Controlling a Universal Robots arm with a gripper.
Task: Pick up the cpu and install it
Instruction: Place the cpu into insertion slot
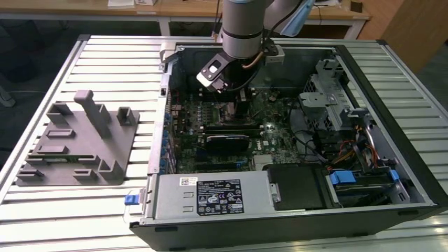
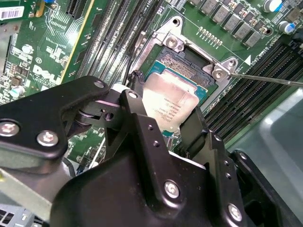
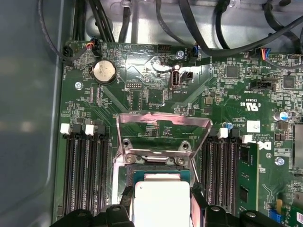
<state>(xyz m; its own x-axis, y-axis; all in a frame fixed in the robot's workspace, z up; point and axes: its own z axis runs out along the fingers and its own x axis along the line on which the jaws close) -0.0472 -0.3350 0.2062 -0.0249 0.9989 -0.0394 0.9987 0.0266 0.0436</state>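
Exterior view: an open PC case (image 1: 280,231) lies flat on a slatted metal table (image 1: 105,63). A grey fixture tray (image 1: 77,152) sits on the table at the exterior view's left, just beside the case and not touching it. The arm (image 1: 242,26) comes down from above into the far part of the case. Its gripper (image 1: 220,84) is low over the green motherboard (image 1: 273,113).

Second wrist view: the gripper (image 2: 165,106) is clamped on the cpu (image 2: 173,101). One of the black fingers (image 2: 142,123) presses each of two opposite edges. The cpu is a flat square w/ a silvery top plate and a thin green rim, held top plate up. It sits right at the open socket (image 2: 187,71), covering approx the near half. Can't tell whether it rests in the socket or hangs just above it. A thin metal lever (image 2: 265,79) sticks out sideways from the socket frame.

First wrist view: the cpu (image 3: 162,201) shows again btwn the two fingers (image 3: 196,194), w/ the socket (image 3: 161,175) just beyond it. The socket's metal load plate (image 3: 163,135) is swung open, away from the cpu. Rows of black memory slots (image 3: 87,175) flank the socket on both sides. A round coin battery (image 3: 103,71) sits farther off on the board, well apart from the gripper (image 3: 161,210).
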